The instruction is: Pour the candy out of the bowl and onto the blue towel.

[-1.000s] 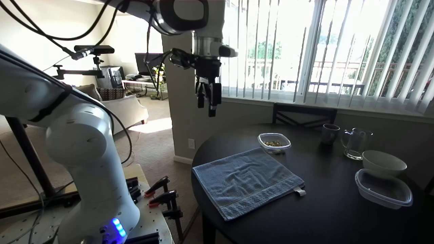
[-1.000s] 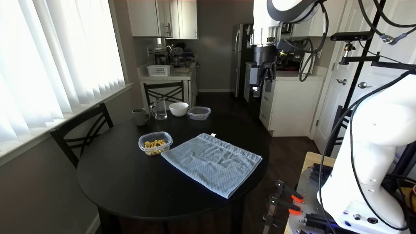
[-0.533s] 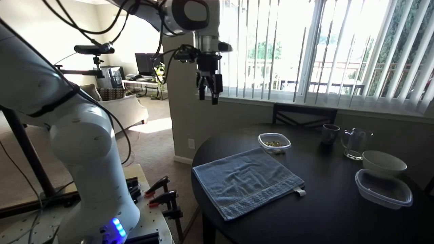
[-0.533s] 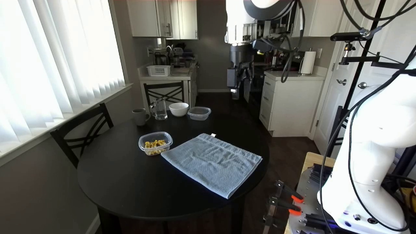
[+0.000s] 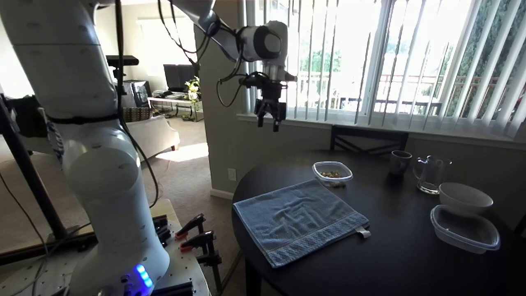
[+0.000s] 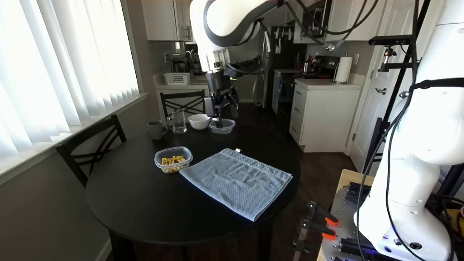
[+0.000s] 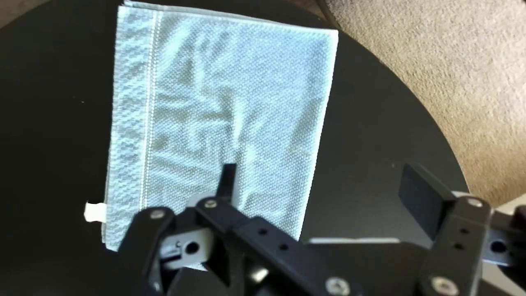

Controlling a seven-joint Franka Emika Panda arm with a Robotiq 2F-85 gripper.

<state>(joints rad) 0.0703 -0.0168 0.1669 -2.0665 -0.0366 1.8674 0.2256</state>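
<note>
The bowl, a small clear plastic tub, stands upright on the table in both exterior views. Yellow-brown candy lies in it. The blue towel lies flat and slightly wrinkled beside the bowl. My gripper is open and empty, pointing down, well above the table. In the wrist view one finger overlaps the towel and the other the dark tabletop. A thin white strip shows behind the gripper's base there; I cannot tell whether it is the bowl's rim.
On the round dark table also stand a mug, a glass jug, a white bowl and a second clear tub. A chair and window blinds lie beyond the bowl.
The arm has reached out over the table, carrying the gripper toward the bowl's side and away from the robot base. The gripper stays open. The bowl and towel have not moved.
</note>
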